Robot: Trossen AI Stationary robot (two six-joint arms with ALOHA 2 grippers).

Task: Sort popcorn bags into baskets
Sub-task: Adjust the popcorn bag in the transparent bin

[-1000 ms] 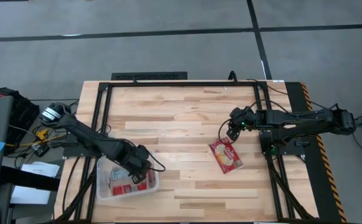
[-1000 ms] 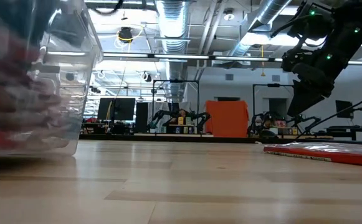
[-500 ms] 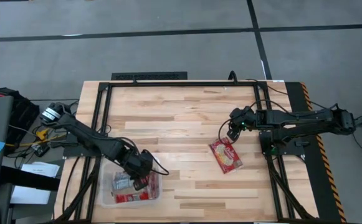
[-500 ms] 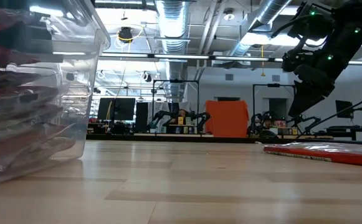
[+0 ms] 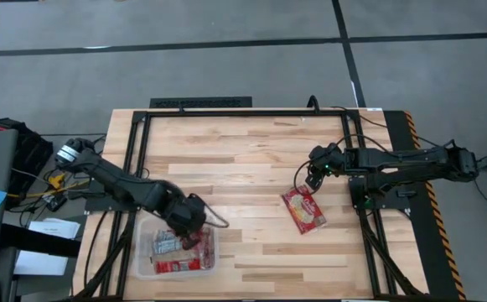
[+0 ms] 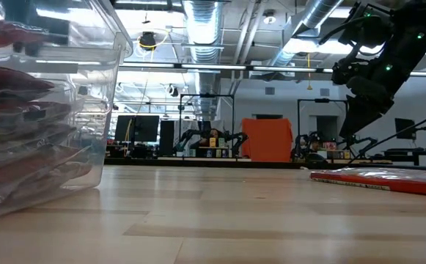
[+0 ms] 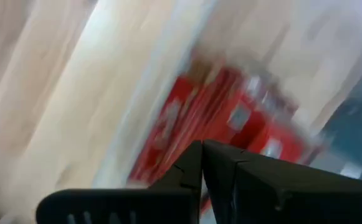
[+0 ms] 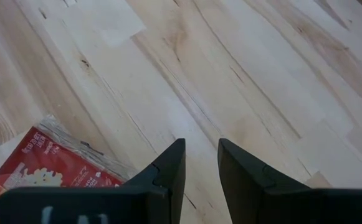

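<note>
One popcorn bag [image 5: 303,210] flat on the wooden table [image 5: 251,159], right of centre, well apart from the clear tub [image 5: 145,267] near the front left holding the other packets. Probably light, crinkly and slippery (thin foil); best pinched by a crimped end, not the flat face. Right gripper [image 5: 311,177] above its far end, fingers a narrow gap apart, empty. Left gripper [image 5: 194,236] over the tub's rim, fingers pressed together. Nothing lying between bag and tub.
</note>
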